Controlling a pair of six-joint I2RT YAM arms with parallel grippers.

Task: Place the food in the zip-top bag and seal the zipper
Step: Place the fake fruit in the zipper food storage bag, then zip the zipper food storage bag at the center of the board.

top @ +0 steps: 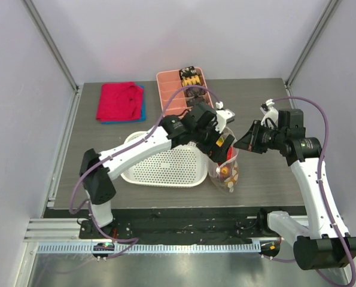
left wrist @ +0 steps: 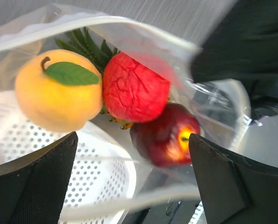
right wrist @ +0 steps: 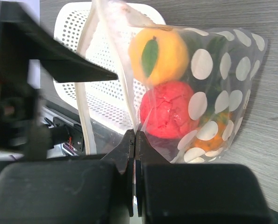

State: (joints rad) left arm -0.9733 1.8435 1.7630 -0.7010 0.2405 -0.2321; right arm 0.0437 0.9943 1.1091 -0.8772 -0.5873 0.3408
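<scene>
One zip-top bag (right wrist: 251,51), four toy fruits (right wrist: 169,109), one white basket (top: 160,164), one pink tray (top: 167,89), two cloths (top: 118,101).

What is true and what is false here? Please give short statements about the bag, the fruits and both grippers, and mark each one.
1. The peach is inside the zip-top bag. True.
2. The right gripper is open and holds nothing. False: it is shut on the bag's edge.
3. The left gripper is open. True.
4. The bright red apple lies in the white basket. False: it is in the bag, next to the peach; the basket stands beside the bag.
5. The zipper is sealed. False: the bag's mouth is open.
</scene>
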